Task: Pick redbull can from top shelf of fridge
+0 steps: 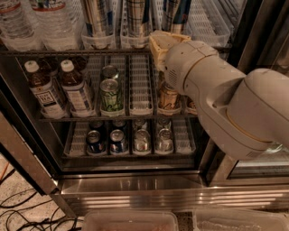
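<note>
The redbull can (137, 16), slim and silver with thin dark-blue checked lines, stands in a clear cup lane front on the top shelf (49, 53) of the fridge (135, 189); its top is cut off by the frame. My gripper (160, 44), with tan fingers, is at the shelf's front rail, just right of and below the can. It is partly closed. The white arm (235, 103) reaches in from the right and hides the right ends of the top and middle racks.
Slim cans flank the redbull can; the right one has broad blue-and-silver panels (96, 16) (175, 12). Water bottles (54, 22) stand top left. The middle rack holds tea bottles (74, 88), a green can (111, 95) and a gold can (168, 98). Several cans (141, 140) fill the lower rack.
</note>
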Tool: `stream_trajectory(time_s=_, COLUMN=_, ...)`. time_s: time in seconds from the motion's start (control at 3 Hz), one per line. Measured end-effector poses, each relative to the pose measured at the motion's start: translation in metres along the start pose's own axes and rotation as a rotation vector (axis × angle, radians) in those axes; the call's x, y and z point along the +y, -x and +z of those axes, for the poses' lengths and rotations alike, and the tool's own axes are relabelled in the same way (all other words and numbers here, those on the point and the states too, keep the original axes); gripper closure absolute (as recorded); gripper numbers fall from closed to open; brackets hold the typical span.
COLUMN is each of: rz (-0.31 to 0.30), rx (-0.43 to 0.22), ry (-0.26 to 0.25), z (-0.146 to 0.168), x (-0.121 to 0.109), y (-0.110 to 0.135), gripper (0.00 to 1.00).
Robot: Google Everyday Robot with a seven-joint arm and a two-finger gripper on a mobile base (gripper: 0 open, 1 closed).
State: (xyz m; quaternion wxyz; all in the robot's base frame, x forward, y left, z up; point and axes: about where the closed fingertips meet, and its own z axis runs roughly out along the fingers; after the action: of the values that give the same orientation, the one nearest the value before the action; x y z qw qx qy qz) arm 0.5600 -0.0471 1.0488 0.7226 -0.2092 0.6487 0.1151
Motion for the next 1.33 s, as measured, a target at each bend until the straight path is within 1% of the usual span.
stream_trajectory(time_s=0.33, rz=0.000, rx=0.000, ry=0.000, z=0.0000, x=0.0001, y=0.0000, gripper=0.56)
stream_trajectory(time_s=0.67, rz=0.000, rx=0.000, ry=0.000, z=0.0000, x=0.0001, y=0.0001, gripper=0.56)
stream_trajectory(time_s=1.33, rz=0.000, rx=0.000, ry=0.000, z=0.0000, x=0.0001, y=0.0001, gripper=0.43)
